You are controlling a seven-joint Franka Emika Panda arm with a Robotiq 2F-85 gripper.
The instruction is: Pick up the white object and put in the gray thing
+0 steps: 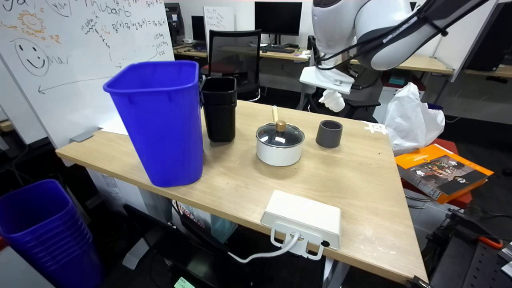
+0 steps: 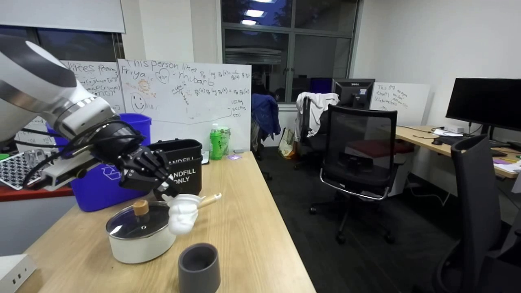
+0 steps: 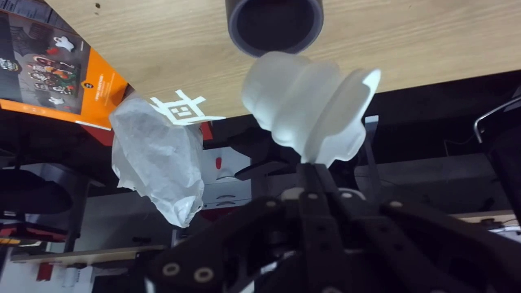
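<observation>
The white object is a ridged, swirl-shaped piece, also seen in an exterior view and the wrist view. My gripper is shut on its thin edge, with the fingertips close together. An exterior view also shows the gripper, tilted downward. The object hangs in the air, apart from the table. The gray thing is a dark gray round cup, upright on the table, also in an exterior view. In the wrist view the cup lies just beyond the object, cut off by the top edge.
A white pot with a glass lid stands beside the cup, its wooden handle sticking out. A black bin and a tall blue bin stand farther along the table. A white box sits at an edge.
</observation>
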